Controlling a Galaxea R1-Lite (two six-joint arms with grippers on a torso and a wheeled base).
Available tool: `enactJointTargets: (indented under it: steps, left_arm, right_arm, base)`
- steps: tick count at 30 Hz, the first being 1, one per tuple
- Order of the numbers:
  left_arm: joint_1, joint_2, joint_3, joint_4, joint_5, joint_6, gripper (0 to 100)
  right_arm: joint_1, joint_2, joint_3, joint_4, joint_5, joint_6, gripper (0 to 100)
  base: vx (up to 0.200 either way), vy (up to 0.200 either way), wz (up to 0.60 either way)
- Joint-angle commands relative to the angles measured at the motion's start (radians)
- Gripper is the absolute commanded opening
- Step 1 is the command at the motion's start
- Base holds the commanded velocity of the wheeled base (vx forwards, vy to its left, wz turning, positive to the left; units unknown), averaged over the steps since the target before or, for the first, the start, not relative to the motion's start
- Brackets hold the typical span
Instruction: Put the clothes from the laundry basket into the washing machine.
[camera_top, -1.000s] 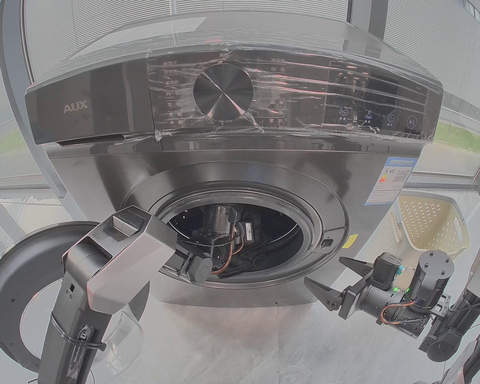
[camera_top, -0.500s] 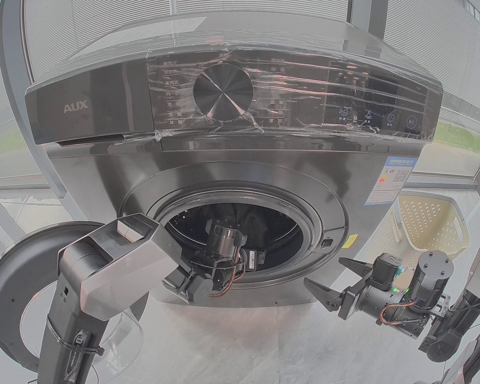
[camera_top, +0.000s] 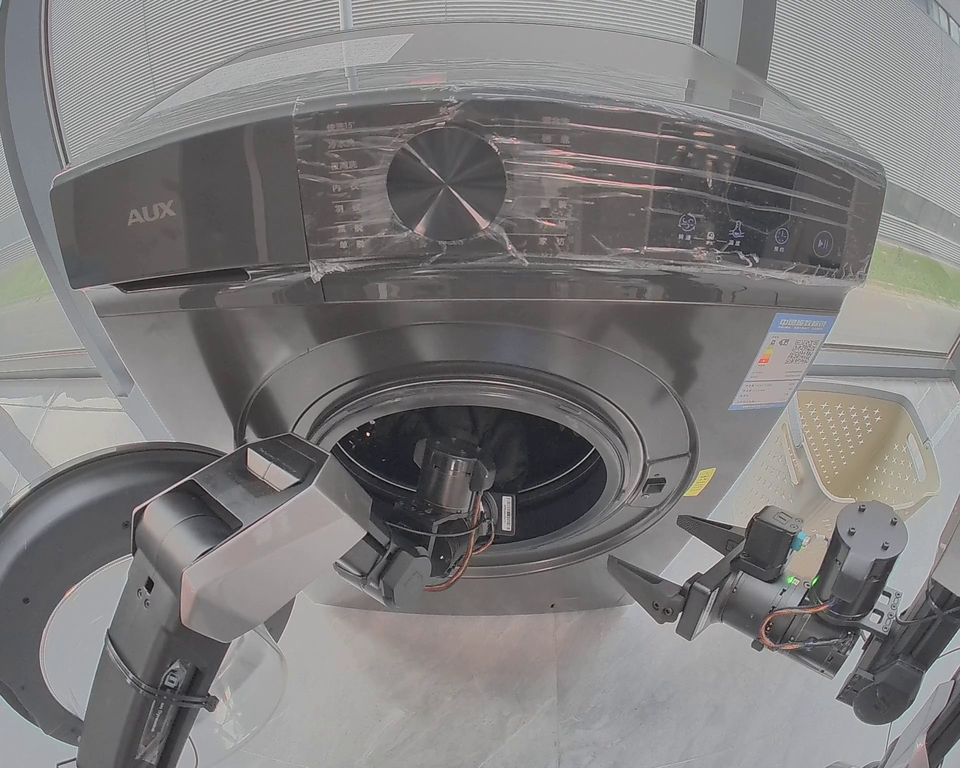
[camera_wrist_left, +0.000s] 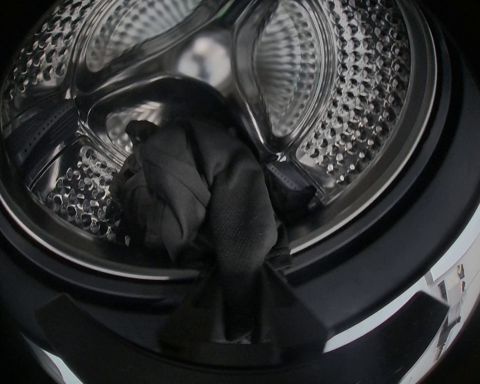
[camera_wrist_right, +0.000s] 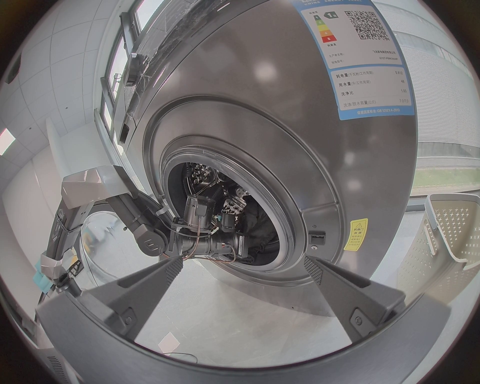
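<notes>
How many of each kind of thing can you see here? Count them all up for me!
Washing machine: 1
Laundry basket: 1
Bundle of black clothes: 1
Grippers: 2 (left gripper, right gripper)
Total: 5

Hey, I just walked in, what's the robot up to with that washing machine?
It is loading laundry. The left gripper sits at the open washing machine's mouth, jaws closing, facing a dark garment that lies in the drum with one end hanging over the door seal. The right gripper hangs open and empty in front of the machine, near the laundry basket on the robot's right.
</notes>
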Motion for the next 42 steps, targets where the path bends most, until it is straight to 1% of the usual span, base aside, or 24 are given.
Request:
enactJointTargets:
  steps: [1,4,8,10,15,16,17,21,24,32,33,38,42]
  left_arm:
    - [0.005,0.013,-0.058,-0.031,0.013,-0.004,0]
    - [0.018,0.026,-0.107,-0.060,0.025,-0.002,0]
    - [0.029,0.065,-0.198,-0.098,0.054,0.004,0]
    - [0.041,0.080,-0.236,-0.104,0.059,0.006,0]
    - [0.058,0.118,-0.327,-0.092,0.059,0.015,0]
    - [0.064,0.144,-0.380,-0.088,0.067,0.024,0]
    - [0.068,0.160,-0.417,-0.081,0.073,0.027,0]
    - [0.084,0.194,-0.509,-0.058,0.079,0.027,0]
    - [0.086,0.195,-0.528,-0.051,0.079,0.027,0]
    - [0.086,0.186,-0.514,-0.035,0.079,0.032,0]
    - [0.084,0.186,-0.512,-0.028,0.079,0.032,100]
    - [0.075,0.183,-0.508,-0.022,0.079,0.029,100]
    - [0.051,0.138,-0.422,-0.025,0.079,0.032,100]
  right_arm:
    - [0.000,0.002,0.000,0.000,0.000,0.000,100]
    - [0.000,0.000,0.000,0.000,0.000,0.000,100]
    - [0.000,0.000,-0.001,0.000,0.000,0.000,100]
    - [0.000,0.000,-0.001,0.000,0.000,0.000,100]
    - [0.000,0.000,0.000,0.000,0.000,0.000,100]
    - [0.000,0.000,0.000,0.000,0.000,0.000,100]
    - [0.000,-0.001,0.000,0.000,0.000,0.000,100]
    - [-0.006,-0.003,0.002,0.000,0.000,0.001,100]
    - [-0.003,-0.003,0.002,0.000,0.001,0.001,100]
    - [-0.003,0.002,0.000,0.000,0.001,0.001,100]
    - [-0.003,0.002,0.002,0.000,0.001,0.001,100]
    - [-0.004,0.002,0.003,0.000,0.001,0.001,100]
    - [-0.004,0.000,0.003,0.000,0.001,0.001,100]
  base:
    - [0.000,0.000,0.00]
    - [0.000,0.000,0.00]
    - [0.000,0.000,0.00]
    - [0.000,0.000,0.00]
    - [0.000,0.000,0.00]
    - [0.000,0.000,0.00]
    - [0.000,0.000,0.00]
    - [0.000,0.000,0.00]
    - [0.000,0.000,0.00]
    - [0.000,0.000,0.00]
    - [0.000,0.000,0.00]
    - [0.000,0.000,0.00]
    - [0.000,0.000,0.00]
